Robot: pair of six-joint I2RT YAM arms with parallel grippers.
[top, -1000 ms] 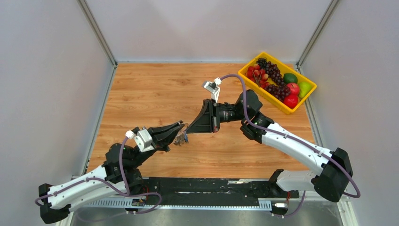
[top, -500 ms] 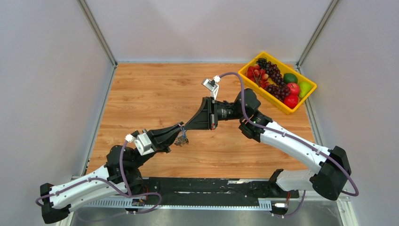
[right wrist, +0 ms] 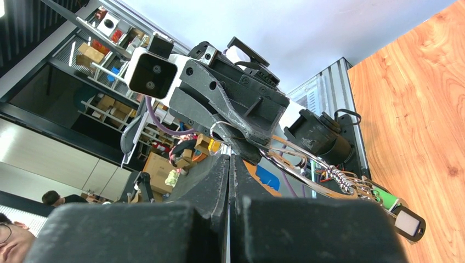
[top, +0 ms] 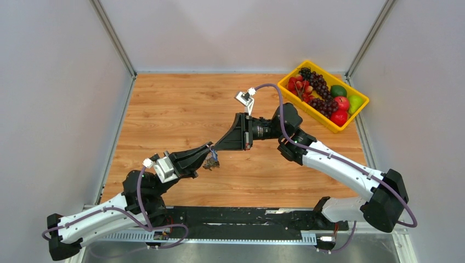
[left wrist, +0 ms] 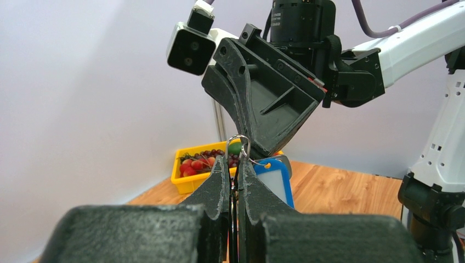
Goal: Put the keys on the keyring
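Observation:
My left gripper (top: 210, 154) is shut on the keyring (left wrist: 239, 143), a thin silver wire loop sticking up out of its fingertips (left wrist: 222, 174). Several keys (top: 211, 162) hang below it above the table. In the right wrist view they dangle as a bunch (right wrist: 351, 183) with a green tag (right wrist: 385, 198) and a black tag (right wrist: 408, 223). A blue tag (left wrist: 274, 181) hangs just behind the loop. My right gripper (top: 217, 147) is shut, its tips meeting the keyring (right wrist: 219, 123) from the right. I cannot tell whether anything thin is pinched between them.
A yellow basket (top: 285, 89) of grapes, apples and other fruit stands at the back right corner of the wooden table. Grey walls close in the left, right and back sides. Both arms meet over the table's middle.
The right gripper has edged left and closer onto the left fingertips. The left arm has barely moved. Both grippers stay shut.

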